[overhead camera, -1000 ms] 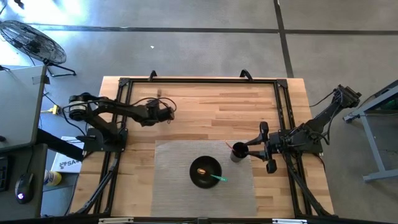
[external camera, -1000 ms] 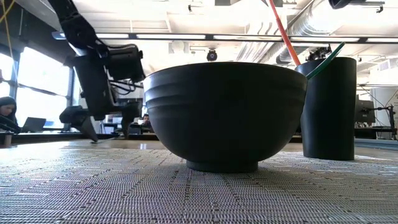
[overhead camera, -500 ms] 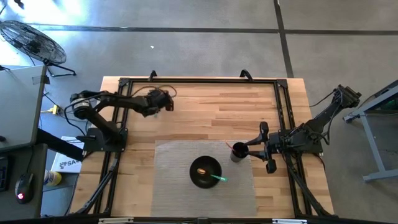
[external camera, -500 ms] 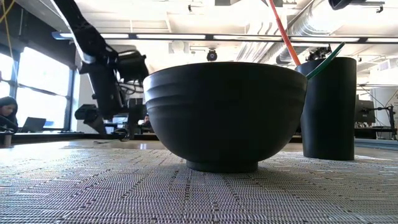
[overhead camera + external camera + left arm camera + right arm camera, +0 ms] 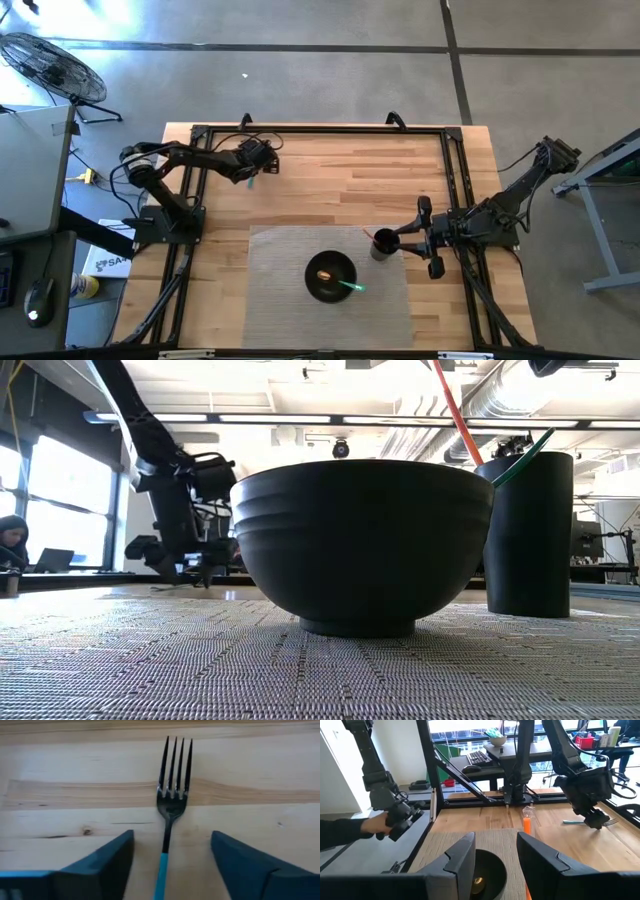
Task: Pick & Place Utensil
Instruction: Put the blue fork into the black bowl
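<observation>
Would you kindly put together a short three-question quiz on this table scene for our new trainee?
1. True or false: the fork lies between the open fingers of the left tool, not yet gripped.
2. What does the fork rest on? A) the woven mat B) the bare wooden table C) the bowl's rim
3. Fill in: the right tool waits beside the dark ____ that holds an orange utensil.

Key: 1 true. 2 B, the table; the mat carries the bowl. 3 cup.
</observation>
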